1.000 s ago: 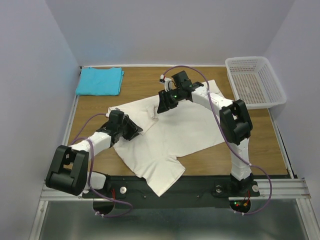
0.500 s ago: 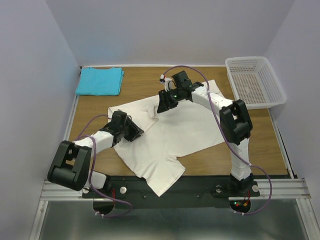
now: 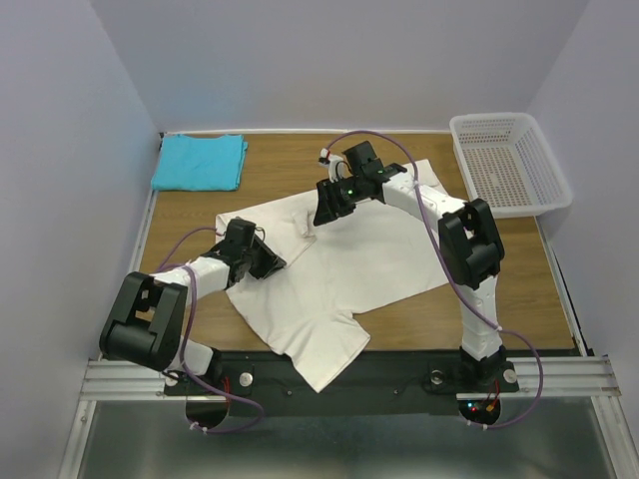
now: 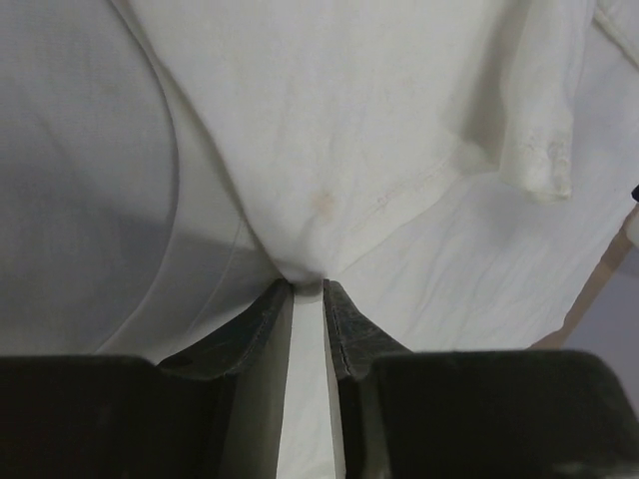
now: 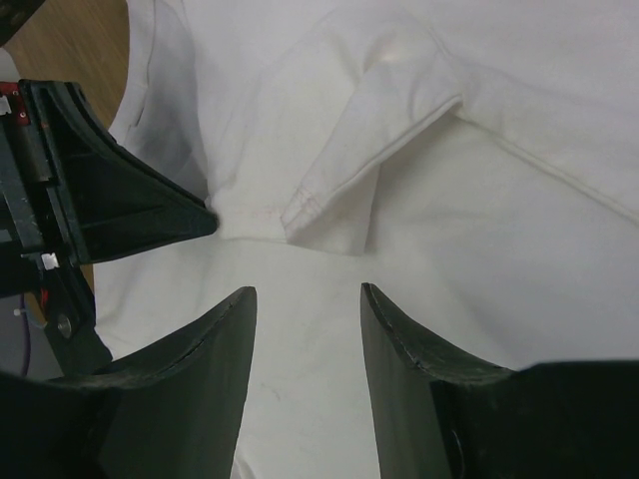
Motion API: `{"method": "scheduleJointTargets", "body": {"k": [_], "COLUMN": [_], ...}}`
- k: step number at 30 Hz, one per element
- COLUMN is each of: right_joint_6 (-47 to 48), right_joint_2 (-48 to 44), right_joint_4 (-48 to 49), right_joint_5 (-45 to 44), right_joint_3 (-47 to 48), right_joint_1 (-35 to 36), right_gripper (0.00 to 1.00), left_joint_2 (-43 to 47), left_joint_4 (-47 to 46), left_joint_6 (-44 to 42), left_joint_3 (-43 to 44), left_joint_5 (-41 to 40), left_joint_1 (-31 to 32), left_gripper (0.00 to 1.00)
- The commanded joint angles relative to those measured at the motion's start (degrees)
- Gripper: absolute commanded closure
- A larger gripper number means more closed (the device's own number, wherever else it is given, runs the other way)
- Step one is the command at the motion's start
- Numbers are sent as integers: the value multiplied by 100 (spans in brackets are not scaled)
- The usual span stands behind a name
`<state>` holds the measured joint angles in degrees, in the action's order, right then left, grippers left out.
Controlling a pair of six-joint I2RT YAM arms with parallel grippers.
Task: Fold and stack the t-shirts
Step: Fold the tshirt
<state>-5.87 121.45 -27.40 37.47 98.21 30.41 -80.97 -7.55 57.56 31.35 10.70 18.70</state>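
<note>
The cream-white t-shirt point(image 3: 349, 264) lies spread and partly folded across the middle of the table. My left gripper point(image 3: 275, 261) is shut on a pinch of its cloth at the left edge; in the left wrist view the cloth point(image 4: 329, 150) bunches between the tips of that gripper point(image 4: 309, 286). My right gripper point(image 3: 321, 214) is open, hovering over the shirt's upper left part near a folded sleeve point(image 5: 374, 140); its own view shows this gripper point(image 5: 305, 299) with a wide gap over flat cloth. The turquoise-blue t-shirt point(image 3: 200, 162) lies folded at the far left corner.
A white plastic mesh basket point(image 3: 507, 163) stands at the far right. Walls close in the table at left, back and right. The left gripper's black body point(image 5: 80, 190) shows in the right wrist view, close to the right fingers.
The left arm's elbow has drawn in toward the shirt; its gripper has closed on the cloth at about the same place. The right arm has not moved.
</note>
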Motion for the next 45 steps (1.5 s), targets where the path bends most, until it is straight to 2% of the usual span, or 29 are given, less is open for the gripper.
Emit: {"method": "scheduleJointTargets", "body": {"k": [1,4,6,9,14,25,35,45], "right_joint_6": [-28,-90,-160,-292,-362,-503,-564,-679], "right_joint_2": [-51,-25,37,159,327,643,696,757], "right_joint_4": [261,261,270,279,279,270,252,252], "right_joint_5": [32,128,199,322,340,-205,-741,-768], "right_joint_3": [93,136,224,356,470,787,734,734], "right_joint_1": [35,35,35,70,202,448,509,641], "right_gripper": [48,48,48,48,48,48,53,55], "left_joint_2": [-15,46,99,213,345,538,573,573], "left_joint_4": [-97,-115,-106,-89,-97,-27,-62,-97], "left_joint_6": [-34,-61,-104,-131,-140,-219,-228,-219], "left_joint_3": [213,178,152,91,37,20,2,-24], "left_joint_5": [-68,-33,-33,-24,46,134,152,178], "left_joint_1": [29,29,29,29,29,29,29,29], "left_gripper": [76,85,94,100,100,100,100,100]}}
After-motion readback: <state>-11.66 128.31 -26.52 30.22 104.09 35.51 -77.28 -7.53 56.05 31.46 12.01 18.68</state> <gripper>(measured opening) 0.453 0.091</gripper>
